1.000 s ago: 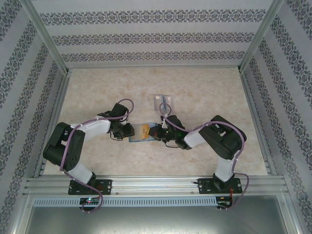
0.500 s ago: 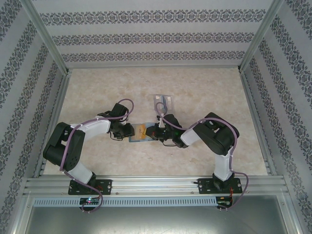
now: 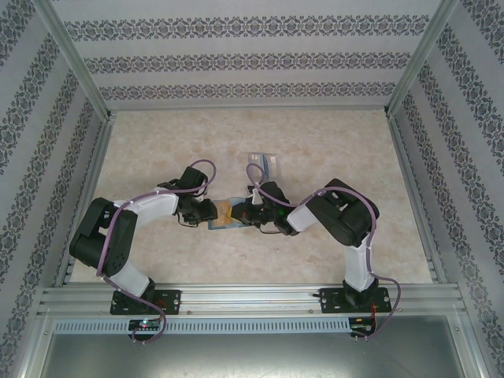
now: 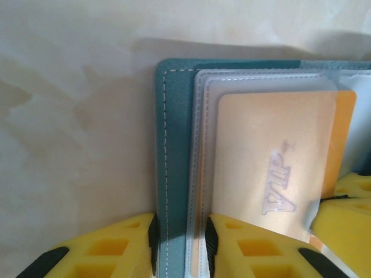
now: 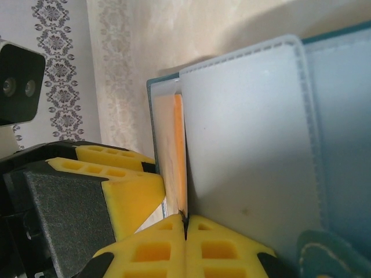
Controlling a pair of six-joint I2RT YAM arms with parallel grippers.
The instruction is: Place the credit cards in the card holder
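1. Viewing the teal wallet (image 4: 174, 145), we see the left gripper (image 4: 181, 240) jaws open astride its edge.
2. Right gripper (image 5: 185, 223) jaws, together, pinch the orange card (image 4: 272, 168), partly inside the wallet's clear sleeve (image 4: 206, 104).

**Middle crowded, table edges open**

The left gripper (image 3: 209, 214) and right gripper (image 3: 249, 214) meet head-on at the card holder (image 3: 231, 224). The left stands open over its teal cover and the right pinches the orange card (image 4: 272, 174), so both the left and right ways in are blocked. The bent arms and their looping cables take up the near side. Just behind the right gripper, a clear tray (image 3: 256, 159) carrying the blue card (image 3: 269, 164) narrows the approach from the far side. The table (image 3: 157, 142) lies bare across its far half and down both outer strips. Patterned walls (image 3: 47, 118) with slanting frame posts (image 3: 75, 63) close three sides, and a metal rail (image 3: 252, 299) closes the near edge.
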